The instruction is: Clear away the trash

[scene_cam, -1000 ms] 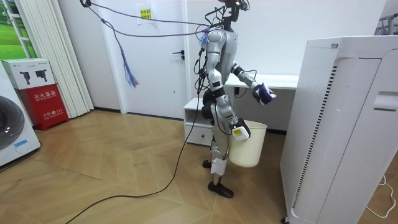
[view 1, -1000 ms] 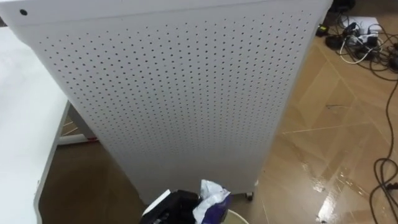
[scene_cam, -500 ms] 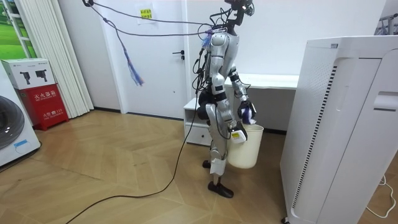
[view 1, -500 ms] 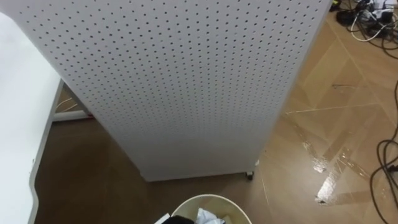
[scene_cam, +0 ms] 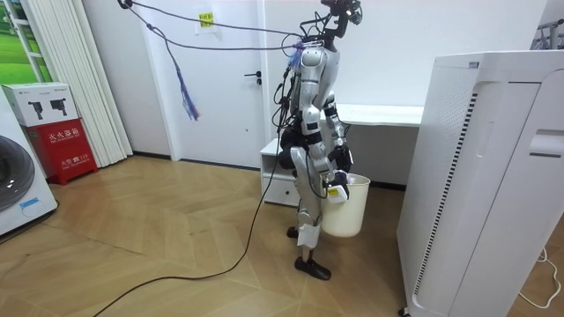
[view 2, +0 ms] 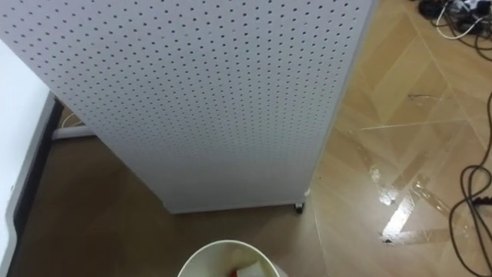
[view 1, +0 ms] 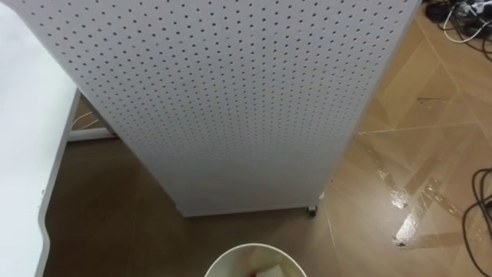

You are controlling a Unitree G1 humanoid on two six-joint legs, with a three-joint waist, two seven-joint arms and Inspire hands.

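Observation:
A round white bin [view 1: 229, 256] shows its rim at the bottom edge of the eye views, with a white scrap of garbage [view 1: 269, 271] lying inside it. In the room view the bin [scene_cam: 345, 216] hangs off the floor at my right side, my right hand [scene_cam: 335, 187] curled on its rim. My left hand [scene_cam: 342, 161] is lowered just above the bin's mouth. I stand facing a tall white perforated cabinet [view 1: 231, 100].
The cabinet [scene_cam: 476, 176] on small casters stands close in front. A white table [view 1: 23, 138] lies to my left, a white drawer unit [scene_cam: 280, 169] behind me. Cables [view 1: 483, 192] trail over the wooden floor at the right.
My left hand with the purple and white garbage came down over the bin and dropped out of the eye view; a white scrap now lies in the bin.

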